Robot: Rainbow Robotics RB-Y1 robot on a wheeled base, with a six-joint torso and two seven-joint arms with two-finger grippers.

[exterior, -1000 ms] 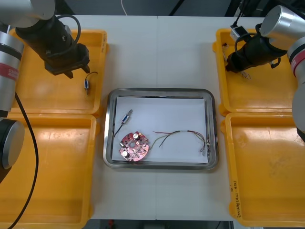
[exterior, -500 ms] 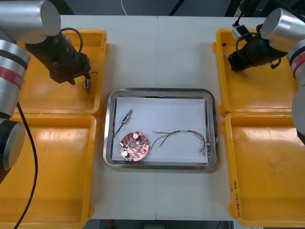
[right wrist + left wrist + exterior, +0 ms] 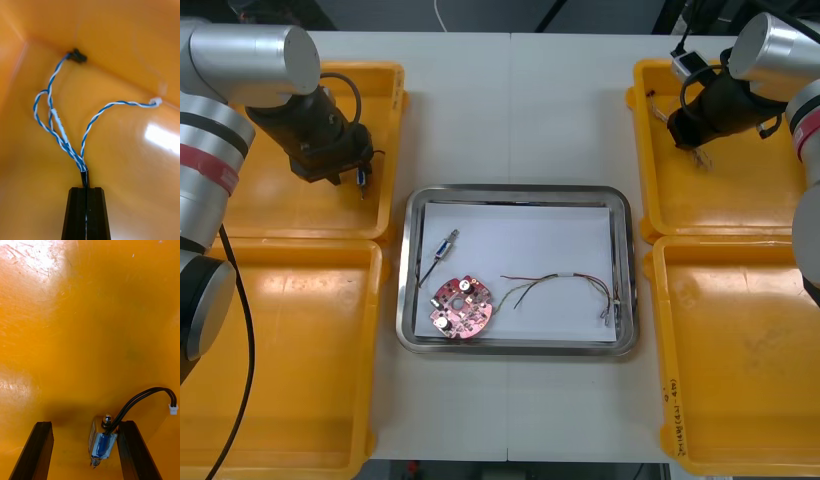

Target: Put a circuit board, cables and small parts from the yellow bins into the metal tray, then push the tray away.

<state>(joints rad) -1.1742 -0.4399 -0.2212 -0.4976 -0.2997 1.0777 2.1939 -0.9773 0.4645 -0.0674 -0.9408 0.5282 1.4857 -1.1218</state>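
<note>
Pale grey worktop, matt and plain, spanning view side to side. Thin straight seam down middle, far edge to near edge. Beyond far edge: dark floor, little detail readable. White cord curling just past that edge. Dark slanted struts beside it toward right; more black framework farther right. Light even, from above; soft, faint shadows on worktop.
</note>
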